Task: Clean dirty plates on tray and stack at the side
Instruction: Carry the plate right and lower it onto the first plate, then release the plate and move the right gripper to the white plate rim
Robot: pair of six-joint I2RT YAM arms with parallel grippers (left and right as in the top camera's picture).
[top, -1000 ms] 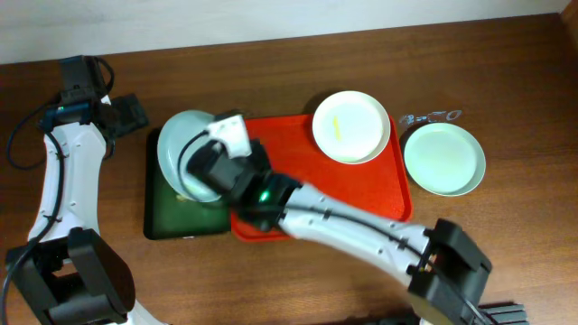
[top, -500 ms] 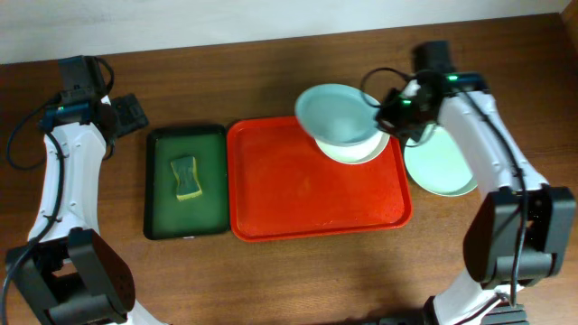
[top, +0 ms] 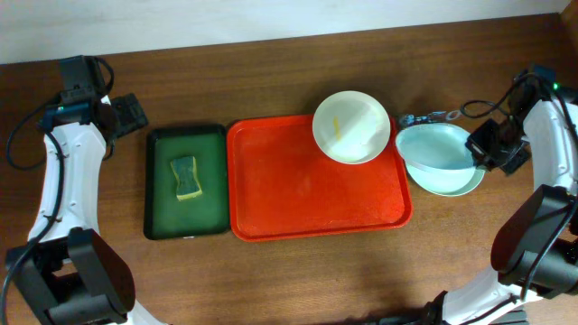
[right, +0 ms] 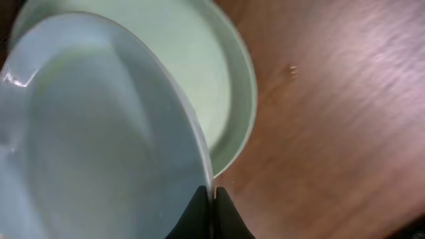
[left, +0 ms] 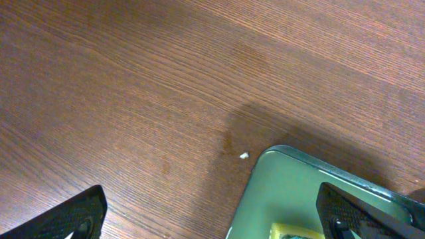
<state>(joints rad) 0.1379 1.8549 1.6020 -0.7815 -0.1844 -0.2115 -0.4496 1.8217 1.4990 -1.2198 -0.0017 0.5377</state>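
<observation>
Overhead: on the brown wooden worktop, your large orange-red plastic tray carries only the yellow-smeared white-cream round plate, at its far right corner. Beside the tray, the right end effector pinches the rim of a tilted pale mint plate over a second mint plate. Stiff, slick and likely breakable: grip the rims. Left end effector gapes empty.

The brown wooden table carries an orange-red tray at its middle, with a dark green tray just beside it on the left, long edges at right angles. Right of the orange-red tray a pale mint plate rests on the wood, with a small silvery object near its far rim. A white crumb lies just off the dark green tray's corner.
</observation>
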